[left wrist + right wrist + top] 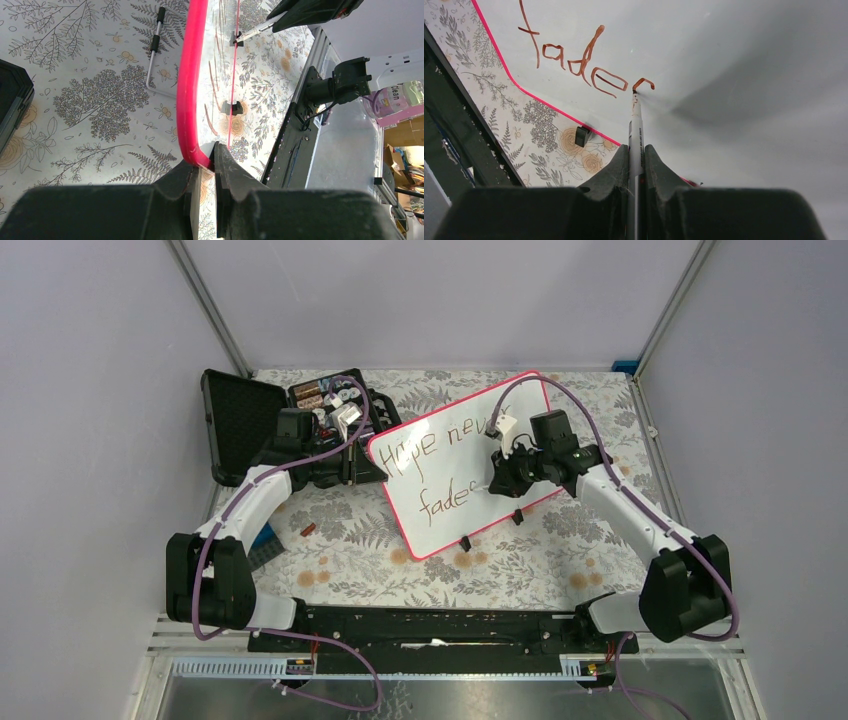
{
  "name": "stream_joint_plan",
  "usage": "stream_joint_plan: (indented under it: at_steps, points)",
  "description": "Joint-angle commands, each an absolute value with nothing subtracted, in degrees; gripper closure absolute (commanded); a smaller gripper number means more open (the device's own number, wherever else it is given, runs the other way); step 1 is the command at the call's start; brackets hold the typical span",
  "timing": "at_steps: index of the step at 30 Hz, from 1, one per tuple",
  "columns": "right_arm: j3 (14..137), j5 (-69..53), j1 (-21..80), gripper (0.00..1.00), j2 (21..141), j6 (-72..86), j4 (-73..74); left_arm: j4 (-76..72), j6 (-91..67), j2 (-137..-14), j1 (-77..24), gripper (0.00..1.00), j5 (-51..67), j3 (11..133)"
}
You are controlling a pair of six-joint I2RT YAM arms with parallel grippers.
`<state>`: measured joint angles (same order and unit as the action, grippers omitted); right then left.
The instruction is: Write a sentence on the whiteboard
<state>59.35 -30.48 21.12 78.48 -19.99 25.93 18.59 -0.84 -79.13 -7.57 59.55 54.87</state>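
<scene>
The whiteboard (450, 472) is seen on the flowered table cover (350, 570), in the middle toward the far side, turned at an angle, with its two black clips (465, 541) on the near long edge. The sentence (465, 433) is written in brown marker in two lines. In the top view "Hope never" is read on the far line and "fade" on the near line, where a short curved stroke comes after. In the right wrist view "fade" is read clearly, followed by a short hooked stroke. The tip of the marker (636, 135) is touching the left end of this hook. The marker is clamped between the right gripper's fingers (616, 165).

The left gripper (205, 167) is closed on the pink-red rim at the board's left corner. This grip is plain only in the left wrist view, where the board is seen edge-on. The same view shows a bent metal rod with black sleeves (156, 50) lying on the cover, and, beyond the table, a bottle (395, 100) with the word "Clean". An open black case (240, 420) is placed at the far left of the table.
</scene>
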Motion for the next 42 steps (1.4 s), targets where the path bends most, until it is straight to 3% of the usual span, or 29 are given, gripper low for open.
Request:
stream_joint_plan:
  at_steps: [1, 42]
  points:
    - [58.63, -26.48, 21.48, 1.00, 76.79, -21.78, 23.83, 18.90, 4.90, -79.46, -9.49, 1.00, 57.88, 55.33]
    - [56.48, -30.82, 22.55, 1.00, 77.39, -22.09, 24.51, 18.90, 5.01, -79.98, -9.49, 1.00, 57.93, 55.85]
